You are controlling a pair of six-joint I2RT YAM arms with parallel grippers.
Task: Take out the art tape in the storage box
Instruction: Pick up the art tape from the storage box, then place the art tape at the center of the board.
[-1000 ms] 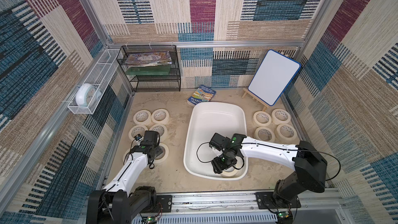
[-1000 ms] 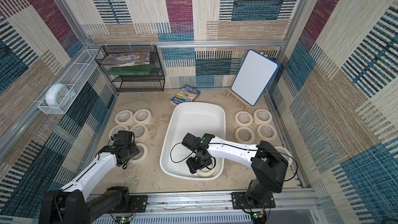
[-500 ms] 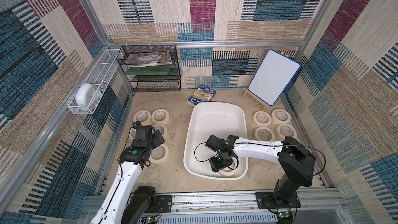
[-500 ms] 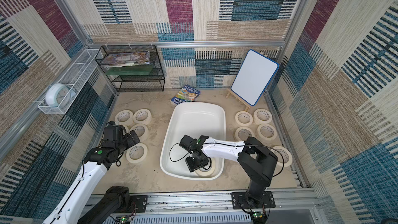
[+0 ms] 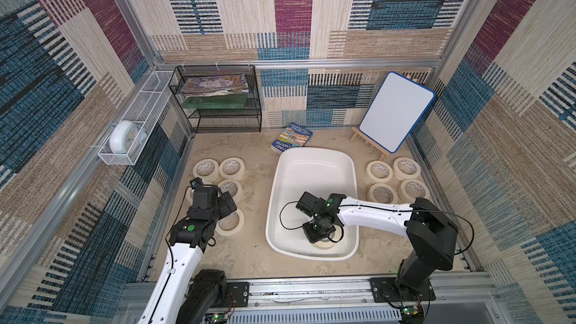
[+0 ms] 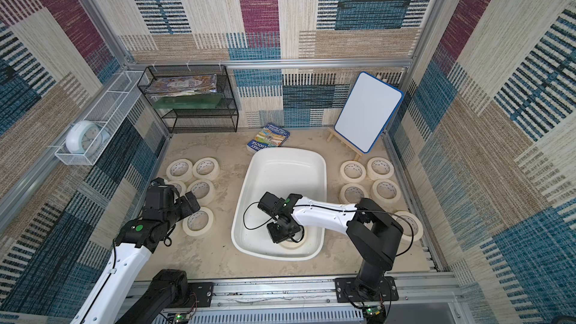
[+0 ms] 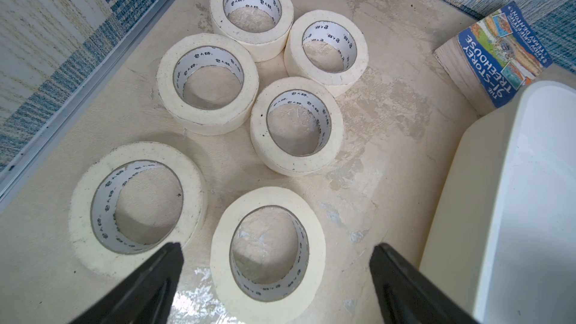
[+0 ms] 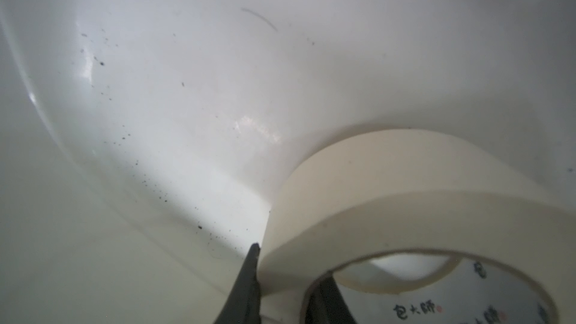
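**Top views.** The storage box point(image 5: 274, 188) holds a single roll of art tape point(image 5: 327, 243), in its corner nearest the robot bases. The right gripper point(image 5: 318, 235) is down on that roll. Its jaws stood apart a second ago and have now drawn in. The left gripper point(image 5: 229, 204) has pulled back from the set-out rolls point(image 5: 231, 168) to the left of the box.

**Left wrist.** The left gripper's fingers are spread to their widest and hold nothing. Six rolls lie flat on the floor beside the box. A paperback point(image 7: 498, 54) sits at the box's far corner.

**Right wrist.** The fingers point(image 8: 252, 278) pinch the roll's wall, one outside and one inside the core. The roll sits close against the box's side wall.

**Finding.** The grasp appears made. Lifting this roll out should empty the box.
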